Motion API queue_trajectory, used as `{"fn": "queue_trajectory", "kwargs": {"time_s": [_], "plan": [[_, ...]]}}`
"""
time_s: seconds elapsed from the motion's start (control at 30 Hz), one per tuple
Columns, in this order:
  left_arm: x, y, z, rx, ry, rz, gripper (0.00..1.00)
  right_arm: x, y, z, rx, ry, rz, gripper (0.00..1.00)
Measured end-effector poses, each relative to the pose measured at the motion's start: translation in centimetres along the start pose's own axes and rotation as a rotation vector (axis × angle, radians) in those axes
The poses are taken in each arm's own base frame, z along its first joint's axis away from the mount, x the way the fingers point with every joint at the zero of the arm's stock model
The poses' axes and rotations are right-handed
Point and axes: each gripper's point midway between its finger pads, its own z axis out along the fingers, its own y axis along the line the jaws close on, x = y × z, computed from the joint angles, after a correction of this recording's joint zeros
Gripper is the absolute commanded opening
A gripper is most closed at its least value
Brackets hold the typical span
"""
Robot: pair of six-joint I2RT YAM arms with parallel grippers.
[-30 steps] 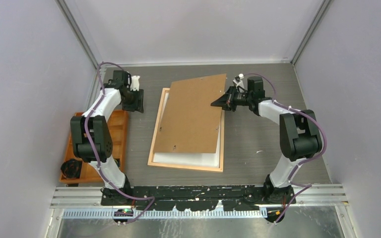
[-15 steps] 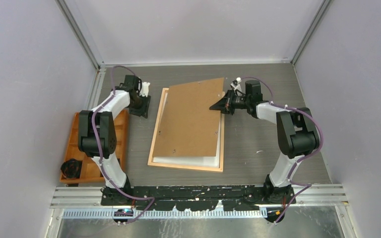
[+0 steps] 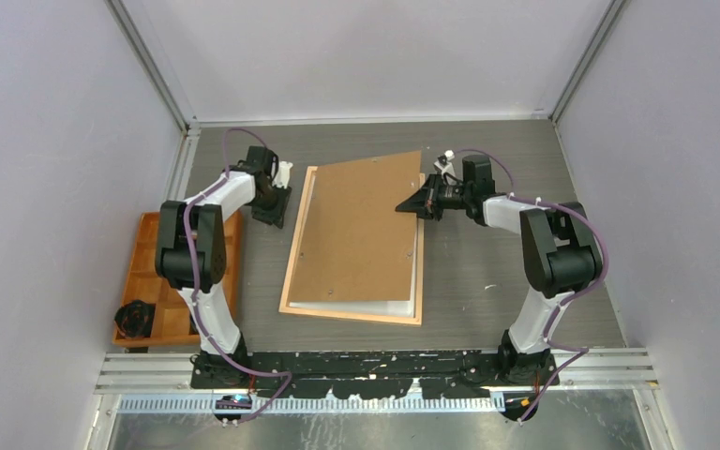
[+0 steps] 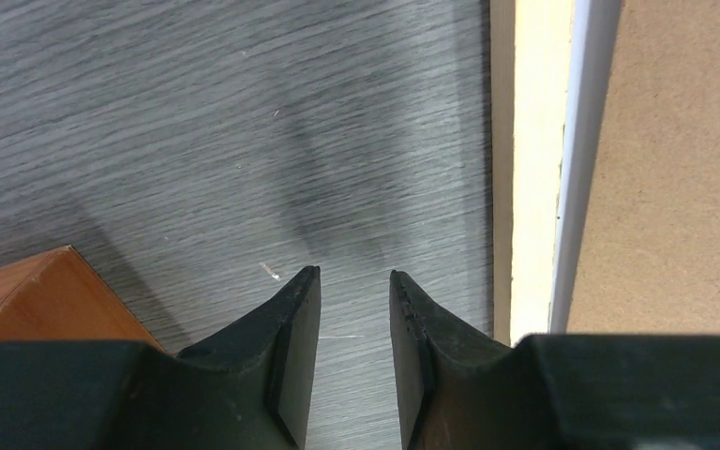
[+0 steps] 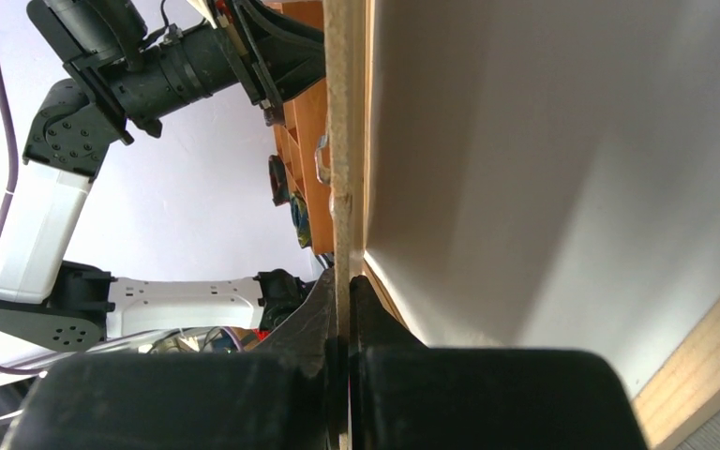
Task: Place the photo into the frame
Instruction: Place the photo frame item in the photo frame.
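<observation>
Right pincer (image 3: 411, 202) is clamped tight on the 3 o'clock edge of the brown backing board (image 3: 356, 234). From its own wrist view I see the board edge-on, pinched between the two fingers, with a white sheet spread beneath it. I take that sheet to be the photo (image 5: 544, 169), lying white back up inside the frame (image 3: 352, 317). A white strip of it also shows past the board's 6 o'clock edge in the top view.

What the next move hangs on is how the board sits over the frame. The frame's long axis runs roughly 12 to 6 on the surface (image 3: 487, 281), and the board runs nearly the same way but skewed. Its 1 o'clock corner pokes out past the frame's far rail, and its right side rides up in my grip. From the right pincer, the frame opening lies toward 9 o'clock and below.

Left pincer (image 3: 275, 204) hangs by the frame's 10 o'clock corner, fingers a little apart with nothing between them, over bare surface. The frame rail is at its 3 o'clock, just beside it, so it is the nearer arm for steadying that side.
</observation>
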Motion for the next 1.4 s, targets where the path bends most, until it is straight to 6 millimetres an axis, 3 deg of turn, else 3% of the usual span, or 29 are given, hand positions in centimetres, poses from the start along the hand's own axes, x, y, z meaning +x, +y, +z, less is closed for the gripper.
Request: {"fn": "queue_trajectory", "kwargs": {"time_s": [0.3, 1.4], "plan": [[0.3, -1.1, 1.1, 0.003, 0.022, 0.029, 0.32, 0.2, -0.2, 0.2, -0.001, 0.01, -0.008, 0.01], [-0.3, -2.8, 1.4, 0.02, 0.009, 0.075, 0.23, 1.4, -0.7, 0.7, 0.007, 0.032, -0.009, 0.01]]}}
